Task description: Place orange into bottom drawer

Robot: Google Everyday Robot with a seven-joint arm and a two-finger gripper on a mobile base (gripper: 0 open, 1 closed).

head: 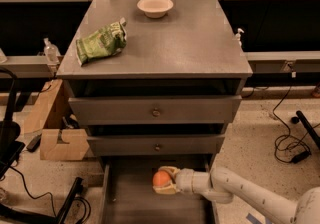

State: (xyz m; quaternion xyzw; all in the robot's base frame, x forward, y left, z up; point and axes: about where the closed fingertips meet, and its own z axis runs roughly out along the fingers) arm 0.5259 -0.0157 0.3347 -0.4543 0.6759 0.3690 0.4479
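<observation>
So here's what we've got: the gripper [163,182] is down low in front of the cabinet [200,53], reaching in from the right over the pulled-out bottom drawer [131,205]. Its pale fingers [169,170] are pinched around the orange [160,178], one above and one below, with the fruit sitting snug between them. The orange is inside the drawer's outline, toward the back of the tray and just below the front of the middle drawer [125,145]. We can't tell whether it's touching the grey floor or hanging just over it. The white arm [245,193] runs off to the lower right corner.

The other two drawers are pushed in further than the bottom one – the top drawer [110,110] and the middle one each show a small round knob in the centre.

Up on the cabinet top we see a green snack bag [101,43] lying near the left edge and a cream bowl [155,6] near the back, well apart from each other. A cardboard box [62,144] sits on the floor to the left of the cabinet, and some black cables [287,143] are looped on the floor to the right.
</observation>
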